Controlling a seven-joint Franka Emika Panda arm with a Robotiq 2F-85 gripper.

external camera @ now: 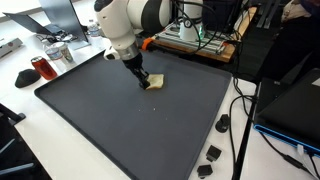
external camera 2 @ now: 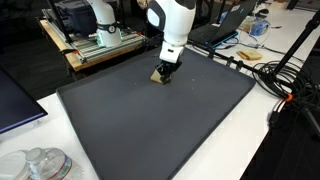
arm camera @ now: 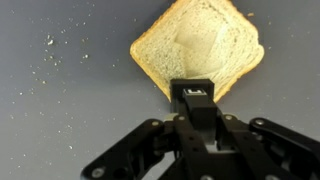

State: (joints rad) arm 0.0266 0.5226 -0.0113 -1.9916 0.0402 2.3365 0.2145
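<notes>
A slice of light bread with a tan crust (arm camera: 200, 45) lies on the dark grey mat (external camera: 120, 120), near its far edge. It shows in both exterior views (external camera: 155, 82) (external camera 2: 159, 77). My gripper (arm camera: 195, 92) points down at the slice's near corner, with its fingers closed together on that corner. The corner itself is hidden under the fingertips. The gripper also shows in both exterior views (external camera: 143, 79) (external camera 2: 166, 70), low over the mat (external camera 2: 150, 120). Crumbs are scattered on the mat to the left of the slice in the wrist view.
A red can (external camera: 41, 68) stands off the mat's corner. Small black parts (external camera: 222, 123) and cables lie on the white table beside the mat. Cables (external camera 2: 275, 70) and clear containers (external camera 2: 40, 165) lie by the mat's other edges.
</notes>
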